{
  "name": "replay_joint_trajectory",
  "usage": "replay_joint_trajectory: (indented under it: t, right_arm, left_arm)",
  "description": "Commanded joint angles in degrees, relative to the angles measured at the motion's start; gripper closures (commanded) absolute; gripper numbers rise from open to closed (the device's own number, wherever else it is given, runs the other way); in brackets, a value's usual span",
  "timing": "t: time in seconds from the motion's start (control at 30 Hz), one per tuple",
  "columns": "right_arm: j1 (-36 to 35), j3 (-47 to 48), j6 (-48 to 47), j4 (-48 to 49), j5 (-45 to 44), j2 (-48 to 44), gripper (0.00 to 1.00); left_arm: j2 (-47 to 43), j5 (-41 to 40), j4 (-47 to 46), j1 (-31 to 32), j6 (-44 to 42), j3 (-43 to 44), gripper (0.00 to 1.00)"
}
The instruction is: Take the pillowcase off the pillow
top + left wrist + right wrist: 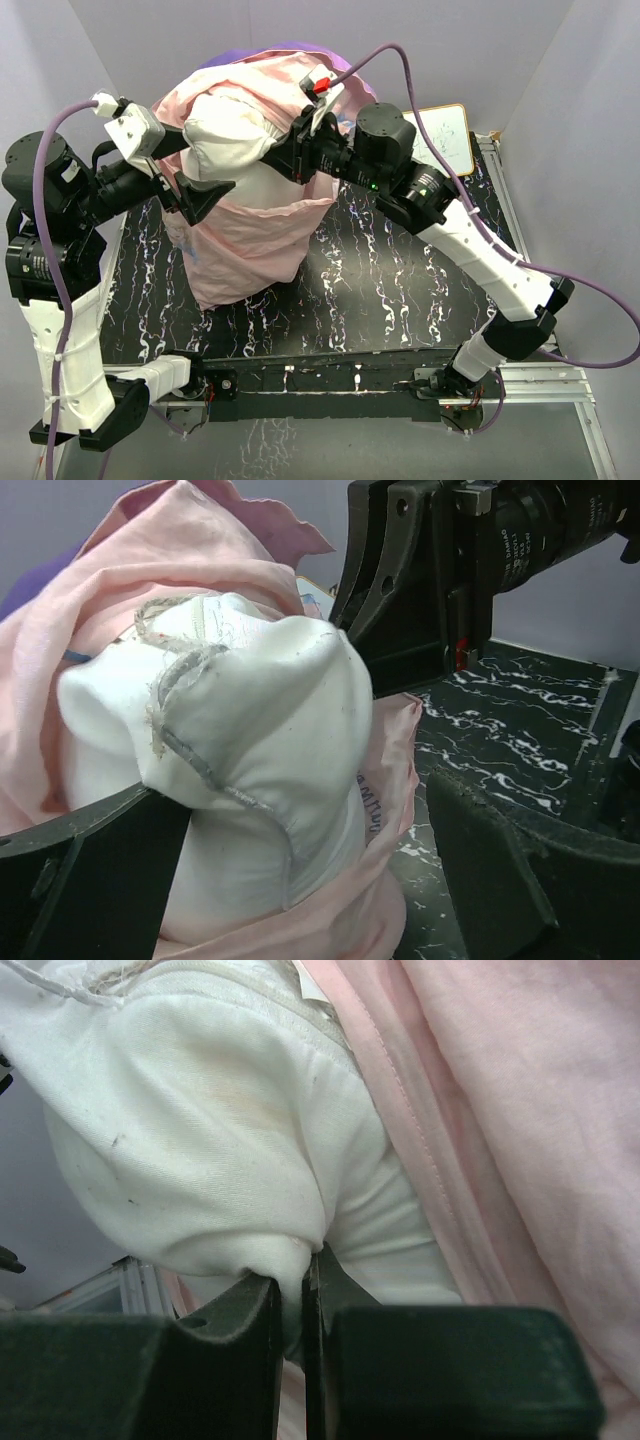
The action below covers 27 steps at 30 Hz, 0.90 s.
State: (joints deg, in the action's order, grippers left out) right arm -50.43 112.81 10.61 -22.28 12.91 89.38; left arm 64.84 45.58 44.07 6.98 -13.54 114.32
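Pinching a fold of the white pillow (190, 1120), the right fingers (225, 1355) grip tight; the left fingers (95, 880) straddle it, released, with the pink pillowcase (250, 250) bunched around it.

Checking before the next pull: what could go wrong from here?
1. The right gripper pinches only a thin fold of the pillow; a hard pull may slip it free.
2. The left gripper is open and grips nothing, so the pillowcase is unanchored and may simply travel with the pillow.
3. In the left wrist view the two grippers sit close together; they could collide.
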Motion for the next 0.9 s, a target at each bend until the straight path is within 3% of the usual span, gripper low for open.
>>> replay_joint_trajectory:
  t: [0.0, 0.23, 0.37, 0.5, 0.53, 0.57, 0.6, 0.63, 0.77, 0.87]
  right_arm:
    - [-2.84, 4.54, 1.92, 9.34, 2.04, 0.55, 0.92]
    - [-5.12, 4.67, 0.73, 8.24, 8.09, 1.08, 0.92]
    - [-5.20, 4.87, 0.92, 7.36, 14.17, 1.31, 0.92]
    - [-3.22, 7.26, 2.51, 5.70, 13.55, 1.39, 0.75]
    - [-2.56, 7.32, 2.44, 5.51, 11.59, 0.78, 0.73]
    - [-2.04, 7.29, 2.13, 5.01, 8.99, 0.09, 0.70]
    - [-1.39, 7.13, 1.73, 4.46, 6.38, -0.65, 0.67]
    - [-0.65, 6.85, 1.30, 3.96, 4.54, -1.51, 0.61]
    - [0.16, 4.33, -1.03, 3.57, -2.67, -5.02, 0.51]
    - [0.16, 2.87, -3.13, 3.63, -6.11, -6.60, 0.50]
  left_arm:
    - [1.25, 8.02, -3.46, 0.23, 9.26, -2.53, 0.03]
    - [0.20, -11.23, -6.42, 0.21, -1.25, -9.06, 0.03]
    - [-1.70, -11.28, -8.70, 0.22, -3.68, -14.14, 0.06]
    - [-0.47, -1.13, -6.50, 0.23, -1.79, -14.36, 0.37]
    - [0.07, -0.01, -6.16, 0.22, -0.95, -13.96, 0.51]
    - [0.54, 0.03, -6.23, 0.22, -0.32, -13.78, 0.76]
    - [0.58, -0.76, -7.26, 0.18, 0.82, -14.00, 0.93]
    - [0.45, -1.63, -7.96, 0.22, 1.40, -14.37, 1.00]
    - [0.12, -2.33, -7.88, 0.22, 1.04, -14.73, 1.00]
    - [0.15, -2.40, -8.03, 0.22, 1.56, -14.75, 1.00]
